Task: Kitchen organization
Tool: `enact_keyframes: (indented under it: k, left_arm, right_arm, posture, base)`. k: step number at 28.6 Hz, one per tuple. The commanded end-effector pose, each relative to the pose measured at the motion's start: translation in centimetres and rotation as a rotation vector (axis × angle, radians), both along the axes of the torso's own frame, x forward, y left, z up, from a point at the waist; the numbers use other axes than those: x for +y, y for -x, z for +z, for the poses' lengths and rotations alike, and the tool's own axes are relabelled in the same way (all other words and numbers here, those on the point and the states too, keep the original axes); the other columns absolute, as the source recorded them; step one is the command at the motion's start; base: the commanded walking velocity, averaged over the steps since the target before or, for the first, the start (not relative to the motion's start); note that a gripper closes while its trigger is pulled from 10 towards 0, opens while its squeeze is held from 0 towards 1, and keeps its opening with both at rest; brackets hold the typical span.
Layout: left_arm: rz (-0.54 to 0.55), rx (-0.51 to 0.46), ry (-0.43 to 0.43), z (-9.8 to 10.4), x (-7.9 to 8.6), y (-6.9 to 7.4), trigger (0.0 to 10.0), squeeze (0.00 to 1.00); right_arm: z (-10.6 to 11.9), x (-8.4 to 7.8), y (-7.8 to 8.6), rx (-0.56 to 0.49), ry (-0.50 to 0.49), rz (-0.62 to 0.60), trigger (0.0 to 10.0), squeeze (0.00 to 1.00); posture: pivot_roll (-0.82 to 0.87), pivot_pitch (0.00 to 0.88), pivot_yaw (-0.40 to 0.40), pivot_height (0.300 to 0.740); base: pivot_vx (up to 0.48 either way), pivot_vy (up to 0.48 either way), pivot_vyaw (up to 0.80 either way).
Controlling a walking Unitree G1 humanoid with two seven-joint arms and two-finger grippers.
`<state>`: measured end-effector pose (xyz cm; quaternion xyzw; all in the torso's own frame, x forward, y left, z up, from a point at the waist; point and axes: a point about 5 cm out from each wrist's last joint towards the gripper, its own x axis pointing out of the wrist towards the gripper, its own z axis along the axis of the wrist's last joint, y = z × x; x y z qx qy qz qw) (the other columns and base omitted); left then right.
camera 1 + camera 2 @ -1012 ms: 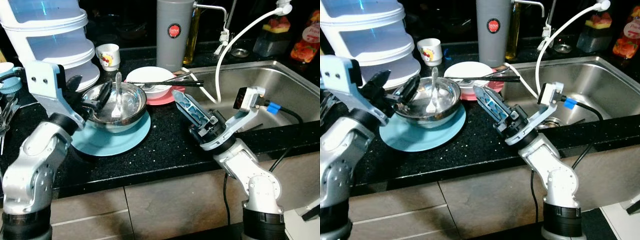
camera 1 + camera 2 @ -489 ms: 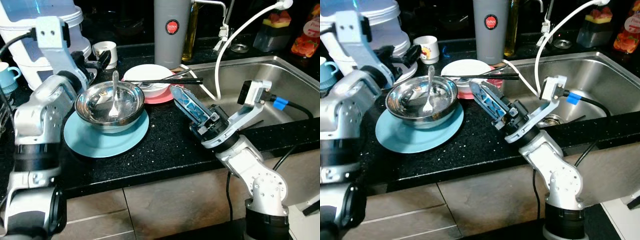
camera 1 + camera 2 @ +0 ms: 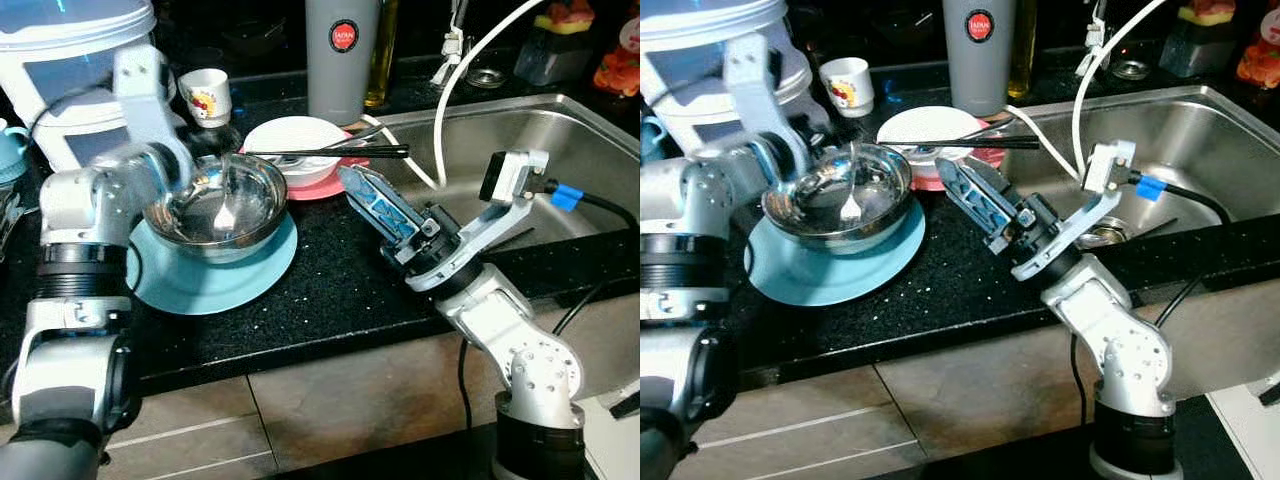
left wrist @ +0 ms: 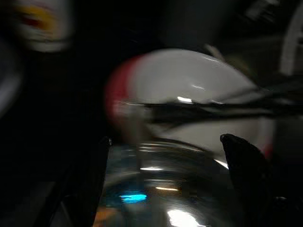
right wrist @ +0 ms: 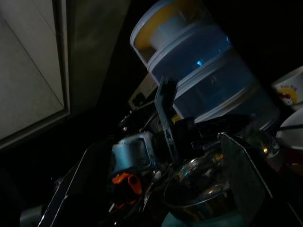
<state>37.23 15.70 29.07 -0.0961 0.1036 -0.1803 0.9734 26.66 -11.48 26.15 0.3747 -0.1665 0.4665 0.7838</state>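
Note:
A steel bowl (image 3: pixel 235 195) with a fork (image 3: pixel 224 212) in it sits on a light blue plate (image 3: pixel 215 285) on the black counter. My left gripper (image 3: pixel 196 166) is at the bowl's far left rim. In the left wrist view its fingers (image 4: pixel 244 163) stand apart, open, with the bowl's rim (image 4: pixel 156 151) between them. Beyond it, black chopsticks (image 3: pixel 330 153) lie across a white bowl (image 3: pixel 295 135) on a pink plate (image 3: pixel 338 188). My right gripper (image 3: pixel 358 186) hovers open over the counter between the plates and the sink, holding nothing.
A stainless sink (image 3: pixel 520 140) lies to the right, with a white hose (image 3: pixel 447 95) looping into it. A grey flask (image 3: pixel 342 55), a small printed cup (image 3: pixel 205 92) and a tall stacked container (image 3: pixel 70 70) stand at the back. Bottles line the back right.
My left arm has swung from the plate's left side up and round to the steel bowl's far rim. The right arm has barely moved.

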Motion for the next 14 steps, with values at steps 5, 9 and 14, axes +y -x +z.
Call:
enact_keyframes:
  k: [5, 9, 14]
  left_arm:
    - [-0.100, 0.029, -0.013, 1.0, -1.8, 1.1, 10.0, 0.00]
    - [-0.148, 0.071, -0.037, 0.7, -2.6, 1.9, 10.0, 0.00]
    - [-0.124, 0.104, -0.077, 0.1, -2.4, 2.4, 10.0, 0.00]
  right_arm:
    - [0.2, 0.5, 0.1, -0.009, 0.026, 0.010, 10.0, 0.00]
    - [0.1, 0.5, 0.0, -0.007, 0.032, 0.002, 10.0, 0.00]
    - [0.0, 0.5, 0.0, -0.004, 0.036, -0.005, 10.0, 0.00]
  posture:
    - [0.07, 0.062, 0.081, 0.740]
    - [0.08, 0.060, 0.085, 0.740]
    - [0.08, 0.057, 0.092, 0.740]
  base:
    - [0.000, 0.000, 0.00]
    - [0.000, 0.000, 0.00]
    - [0.000, 0.000, 0.00]
